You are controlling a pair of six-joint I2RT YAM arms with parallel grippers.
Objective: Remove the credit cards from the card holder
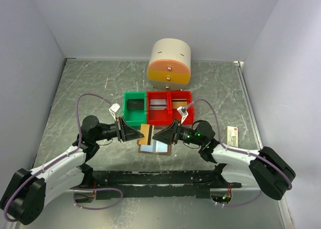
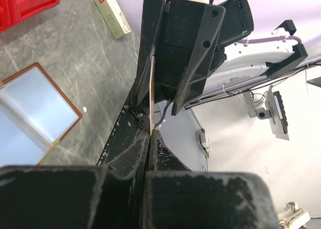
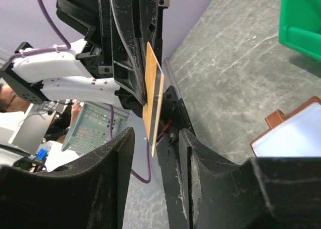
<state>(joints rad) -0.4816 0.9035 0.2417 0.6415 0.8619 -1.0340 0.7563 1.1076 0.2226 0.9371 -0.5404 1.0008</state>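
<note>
The brown card holder lies open on the table, pale blue panels up; it also shows in the left wrist view and the right wrist view. My left gripper is shut on a tan credit card with a dark stripe and holds it on edge above the holder. The card is a thin line in the left wrist view. My right gripper is open and faces it. In the right wrist view the card's free end reaches between my right fingers without touching them.
A green bin and two red bins stand in a row behind the holder, with flat items inside. A round cream and orange drawer unit stands at the back. A cream box with a red mark lies at the right.
</note>
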